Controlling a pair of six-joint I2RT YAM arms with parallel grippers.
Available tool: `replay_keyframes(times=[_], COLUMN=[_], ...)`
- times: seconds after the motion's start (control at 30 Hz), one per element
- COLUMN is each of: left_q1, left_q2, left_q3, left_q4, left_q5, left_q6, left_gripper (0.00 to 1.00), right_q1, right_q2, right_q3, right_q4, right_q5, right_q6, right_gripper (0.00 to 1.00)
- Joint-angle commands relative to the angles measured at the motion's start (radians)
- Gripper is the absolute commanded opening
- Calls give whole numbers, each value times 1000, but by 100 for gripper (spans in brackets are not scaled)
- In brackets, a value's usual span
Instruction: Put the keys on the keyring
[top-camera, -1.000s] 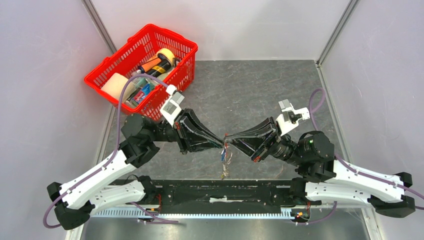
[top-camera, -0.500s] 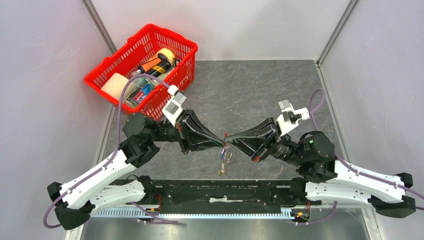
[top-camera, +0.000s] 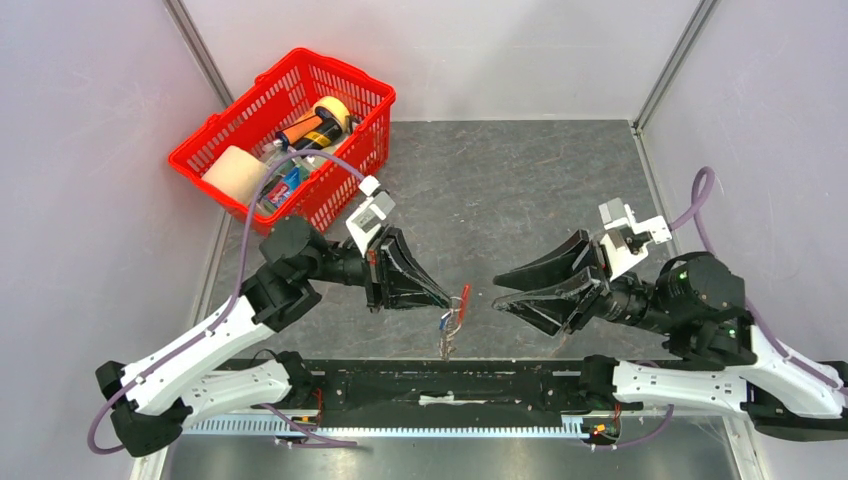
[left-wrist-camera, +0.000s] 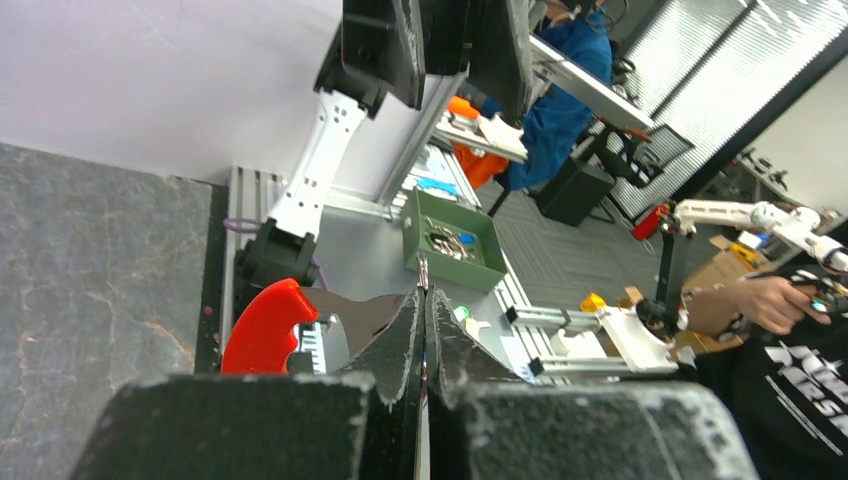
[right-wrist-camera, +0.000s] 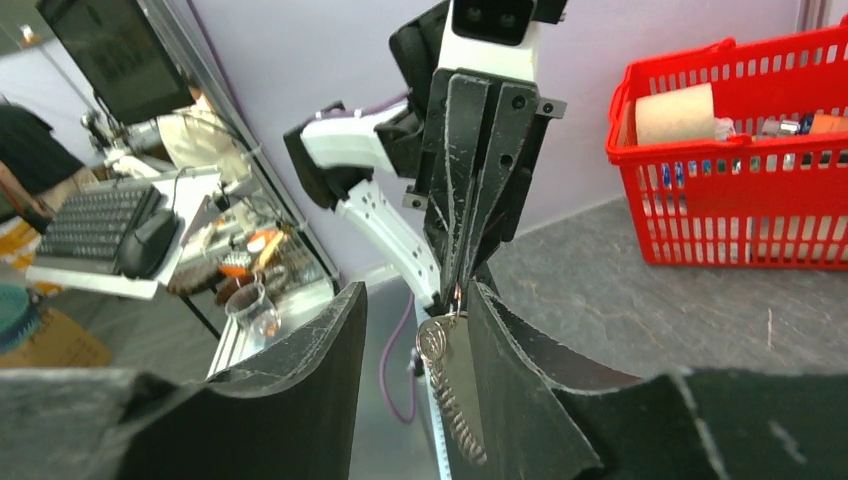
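Pinching, left pincer (top-camera: 445, 298): we see it pressed together on the keyring (top-camera: 463, 296), red clip at its tips.
Metal pieces (top-camera: 449, 336): hanging below that pincer's tips.
Right pincer (top-camera: 496, 291): spread, holding nothing, facing the left pincer, apart from the keyring.
Blue key: we can pick it out among the hanging pieces.
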Motion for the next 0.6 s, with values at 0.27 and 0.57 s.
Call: replay_keyframes(times=[0.27, 0.57], left_q1=[1, 0], left_q2=[60, 66], left_q3=[30, 0], left_q4=[24, 37], left_q5=[187, 219], left_q6=[-19, -27], left_gripper=[2, 2], right_q1=[2, 1], right_q2=[213, 235], right_q3=[305, 284], right_q4=[-552, -533], right_q5=[-178, -193], right_q6=[-130, -121], right_gripper=[45, 43])
